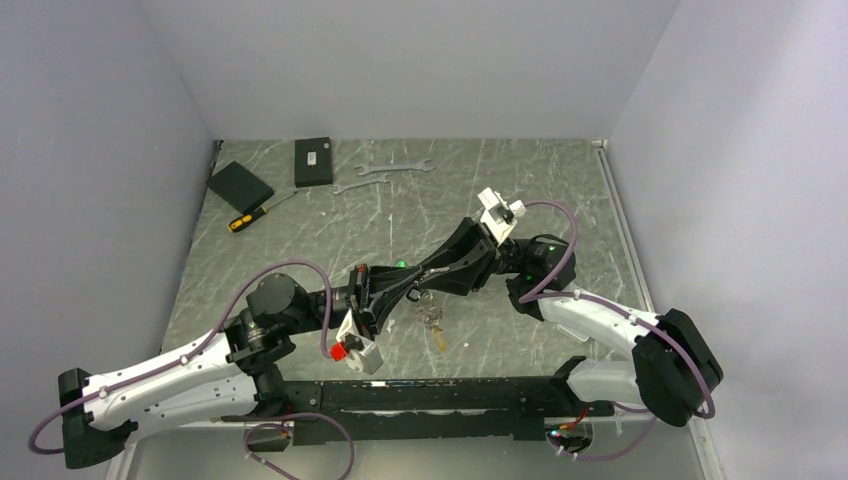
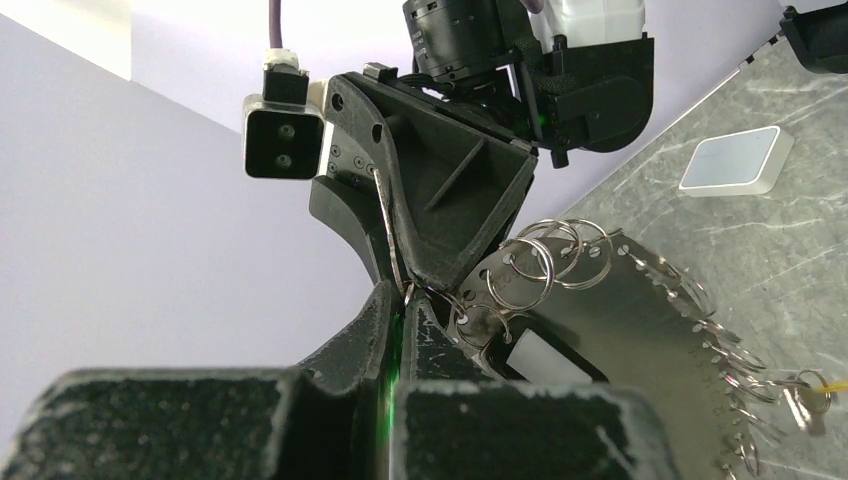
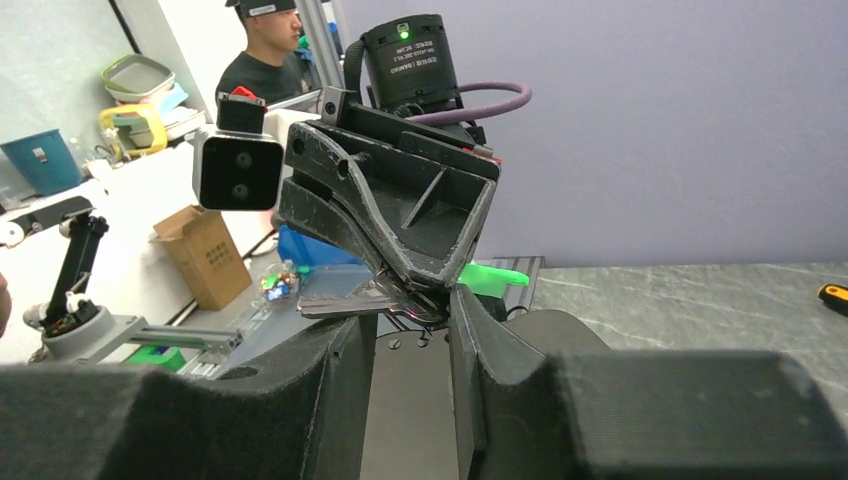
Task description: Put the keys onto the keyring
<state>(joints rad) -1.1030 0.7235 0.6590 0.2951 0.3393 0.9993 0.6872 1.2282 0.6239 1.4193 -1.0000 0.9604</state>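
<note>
My two grippers meet tip to tip above the middle of the table. The left gripper is shut, with the bright green tag of the keys pinched between its fingertips. A silver key of that bunch sticks out sideways. The right gripper faces it, and the thin wire of the keyring runs between its fingers, which stand close together. Several small split rings and a black tag with a white label hang beside the tips. Silvery pieces dangle below the tips in the top view.
Two silver wrenches lie at the back, with a black box, a black pad and a yellow-handled screwdriver at the back left. A small yellowish item hangs under the grippers. A white box shows on the table.
</note>
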